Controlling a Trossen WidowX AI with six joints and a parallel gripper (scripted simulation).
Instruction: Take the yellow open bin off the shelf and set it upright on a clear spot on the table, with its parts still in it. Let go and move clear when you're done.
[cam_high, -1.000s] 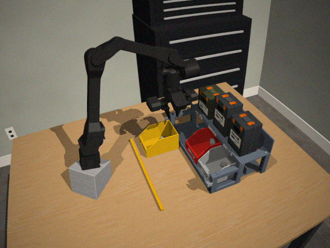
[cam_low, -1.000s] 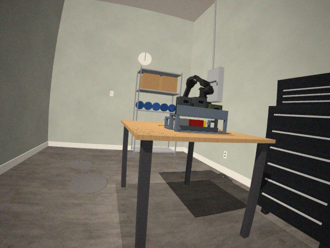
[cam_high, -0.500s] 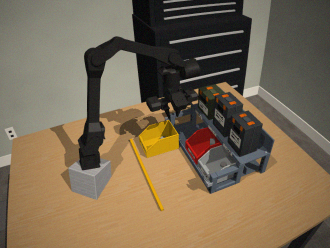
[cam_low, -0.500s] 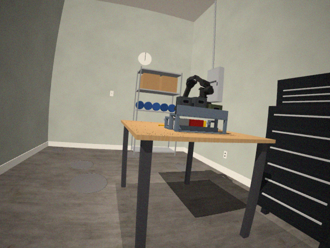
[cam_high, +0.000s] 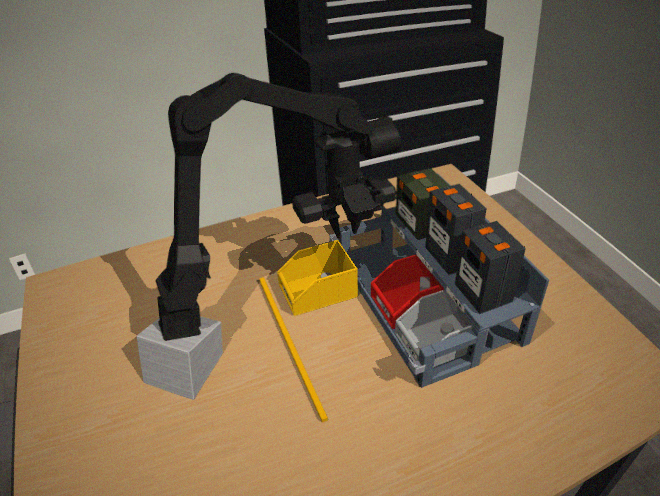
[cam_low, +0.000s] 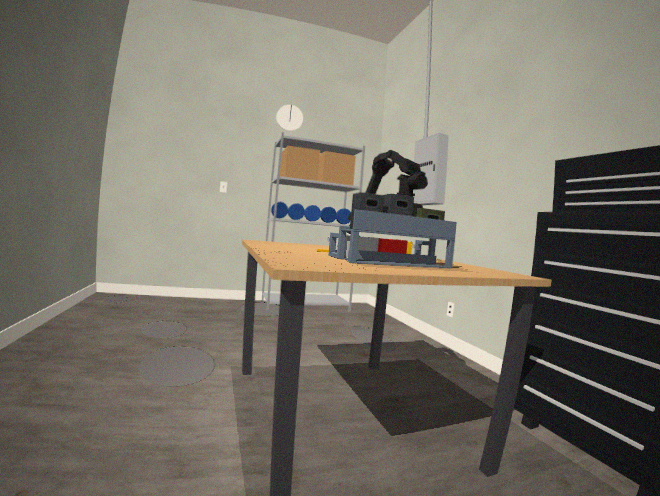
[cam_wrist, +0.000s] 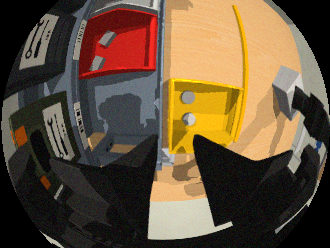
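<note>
My 1 arm rises near-vertical from its base, bends sharply at the elbow, and runs its forearm out roughly level toward the right. The wrist folds straight down, so the hand points at the counter from above. Its 2 fingers stand partly apart, about a third of their travel, with nothing between them. In the wrist view, both dark fingertips frame an open gap.
</note>
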